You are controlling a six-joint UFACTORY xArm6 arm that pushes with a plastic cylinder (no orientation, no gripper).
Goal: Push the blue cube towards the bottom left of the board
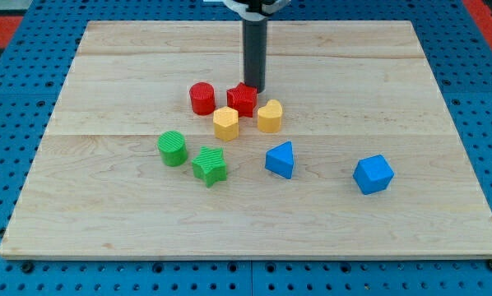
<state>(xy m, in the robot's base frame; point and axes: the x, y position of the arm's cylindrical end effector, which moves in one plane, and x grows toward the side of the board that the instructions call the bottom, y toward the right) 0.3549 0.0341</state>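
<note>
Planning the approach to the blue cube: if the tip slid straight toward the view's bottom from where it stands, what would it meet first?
Probably the red star block, which sits right beside my tip, slightly left; depth is unclear, so it might slip between that and the yellow block.

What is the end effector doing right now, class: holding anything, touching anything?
My tip: a bare rod, holding nothing; it sits just behind the red star block, far from the blue cube.

Straight dark rod (254,49) hanging upright from the view's top centre, upper mount cut off by the frame edge. My tip (255,89) planted low at the rod's very end, in the upper middle of the view, rod neither tilted nor bent
</note>
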